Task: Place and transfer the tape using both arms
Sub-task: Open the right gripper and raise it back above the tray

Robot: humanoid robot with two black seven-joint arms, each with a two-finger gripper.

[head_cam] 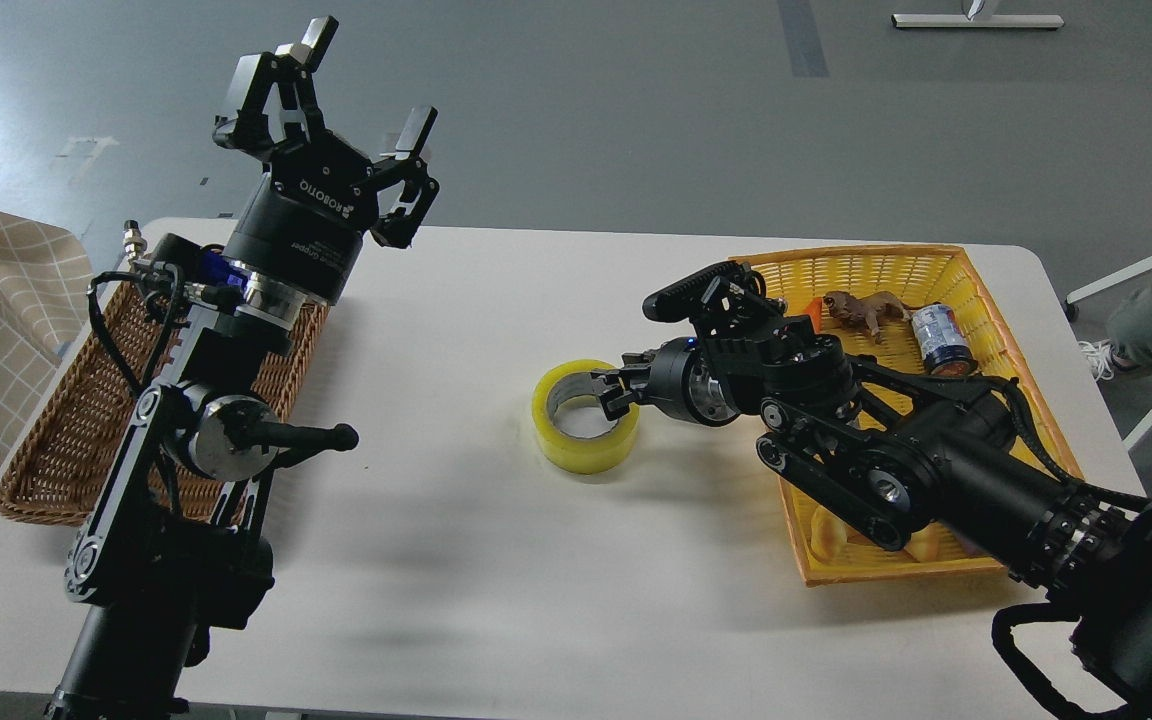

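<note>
Tape (585, 416) lies flat mid-table, but start from the left: a brown wicker basket (56, 450) is partly hidden behind the left arm, whose gripper (361, 90) is raised, fingers spread, holding nothing. At the tape's three o'clock rim the right gripper (608, 392) is open (fingers partly hidden). A yellow basket (986, 300) sits behind that arm.

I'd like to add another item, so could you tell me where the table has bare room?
Bare: the middle strip between the wicker basket and the tape, and the near edge. Crowded: the yellow basket, right arm over it, and around the tape at the right gripper.
</note>
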